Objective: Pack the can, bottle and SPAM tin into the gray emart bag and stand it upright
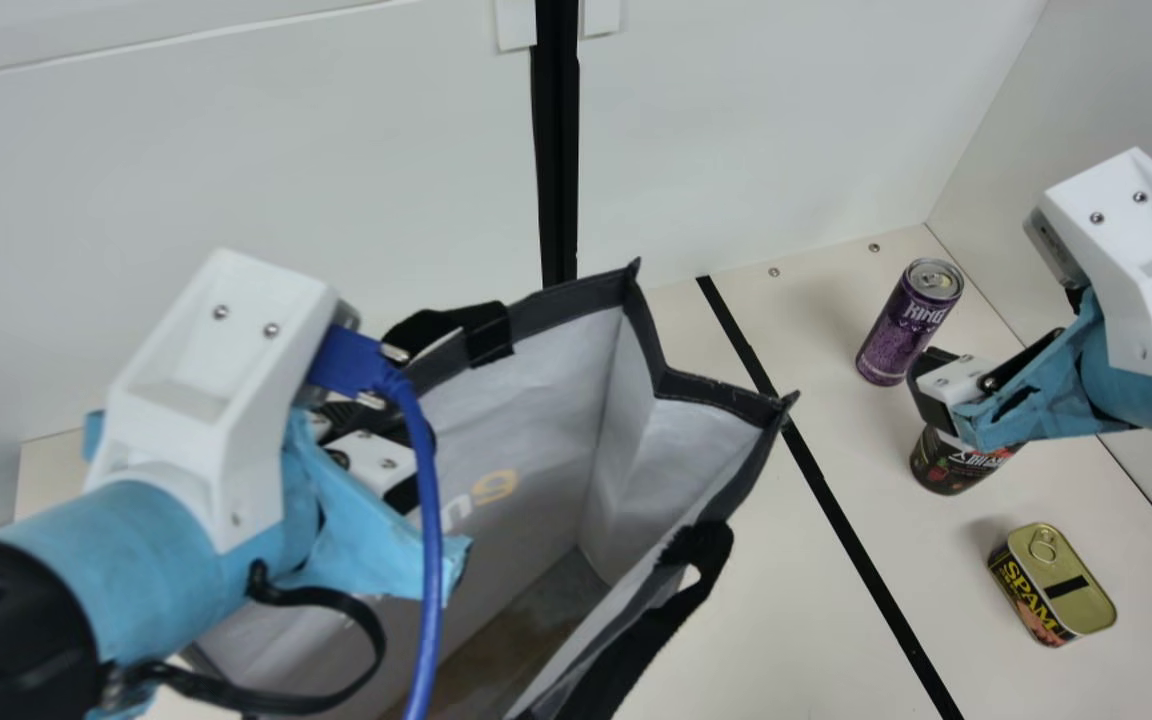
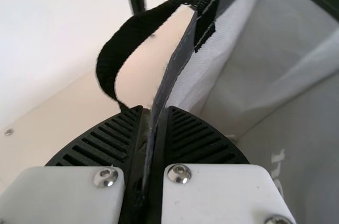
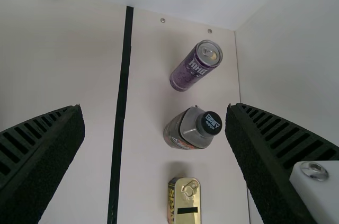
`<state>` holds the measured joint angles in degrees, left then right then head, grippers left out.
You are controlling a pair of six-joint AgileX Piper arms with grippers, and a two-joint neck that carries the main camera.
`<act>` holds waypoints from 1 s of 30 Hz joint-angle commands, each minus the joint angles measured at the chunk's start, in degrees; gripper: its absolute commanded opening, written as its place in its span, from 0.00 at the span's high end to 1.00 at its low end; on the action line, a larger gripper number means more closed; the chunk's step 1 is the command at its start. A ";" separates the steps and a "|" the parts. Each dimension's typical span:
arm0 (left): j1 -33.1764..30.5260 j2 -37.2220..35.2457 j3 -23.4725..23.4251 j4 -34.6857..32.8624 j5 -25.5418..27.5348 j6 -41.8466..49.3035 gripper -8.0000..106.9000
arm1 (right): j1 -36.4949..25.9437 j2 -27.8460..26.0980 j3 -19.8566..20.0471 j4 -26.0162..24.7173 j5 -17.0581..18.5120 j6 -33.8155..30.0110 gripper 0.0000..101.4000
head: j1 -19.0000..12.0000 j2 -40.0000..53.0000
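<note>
Left gripper (image 1: 404, 455) clamped on the gray emart bag's (image 1: 686, 385) rim; right gripper (image 1: 928, 392) spread, apparently above the bottle (image 1: 951, 468); can (image 1: 904, 325) and SPAM tin (image 1: 1058, 585) on either side of the bottle.

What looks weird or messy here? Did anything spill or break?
I can see no spill and nothing broken. The can and bottle stand upright. One little odd thing: the SPAM tin has a black strip across its gold lid. The bag is open, and my left claw pinches its edge.
</note>
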<state>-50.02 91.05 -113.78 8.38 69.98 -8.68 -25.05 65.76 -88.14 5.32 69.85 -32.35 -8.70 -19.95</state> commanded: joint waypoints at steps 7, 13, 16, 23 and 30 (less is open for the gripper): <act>0.54 -2.47 2.72 11.33 -0.08 -7.10 1.00 | 0.00 0.00 0.00 0.00 0.00 0.00 0.06 | -1.30 -0.05; 1.78 -4.39 6.08 18.48 -0.08 -12.43 1.00 | 0.00 0.00 0.00 0.00 0.00 0.00 0.06 | -1.30 -0.05; 2.86 -5.24 7.92 21.12 -0.08 -14.93 1.00 | 0.00 0.00 0.00 0.00 0.00 0.00 0.06 | -1.30 -0.05; 5.37 -6.85 11.39 28.69 -0.08 -20.61 1.00 | 0.00 0.00 0.00 0.00 0.00 0.00 0.06 | -1.30 -0.05; 6.63 -8.10 14.02 38.10 -0.08 -25.14 1.00 | 0.00 0.00 0.00 0.00 0.00 0.00 0.06 | -1.30 -0.05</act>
<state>-43.51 82.96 -100.08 43.61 69.91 -33.15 -25.05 65.76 -88.14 5.32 69.85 -32.35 -8.70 -19.95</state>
